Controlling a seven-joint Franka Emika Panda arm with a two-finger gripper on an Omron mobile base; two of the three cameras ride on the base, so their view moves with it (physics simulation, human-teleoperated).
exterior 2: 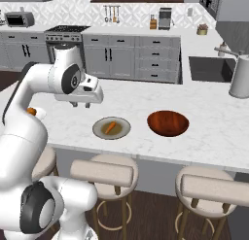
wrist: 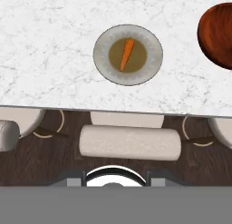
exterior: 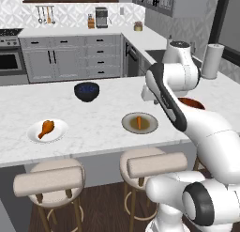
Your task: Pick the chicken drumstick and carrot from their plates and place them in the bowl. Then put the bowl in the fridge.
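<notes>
so the arm is reared up over the marble counter with its gripper hanging in the air above the near edge, touching nothing. honestly can't tell if the fingers are spread or pinched, they're just small dark stubs from the right base camera and the hand camera doesn't make it any clearer. nothing looks held though.

the carrot is lying in the olive-brown middle of the grey-rimmed plate, sort of diagonal, thin end pointing toward the stool side in the hand view. that plate sits near the front edge of the counter, just beside the reddish-brown bowl (bowl looks empty inside from the right base camera, just glossy brown). in the left base view the bowl is mostly tucked behind the arm.

the drumstick is on the white plate well off to the left along the same counter, fat end up toward the back, bone end toward the front edge. a dark blue bowl sits further back between the two plates.

padded stools are lined up under the counter overhang, and there's a paper towel roll by the sink side.
</notes>
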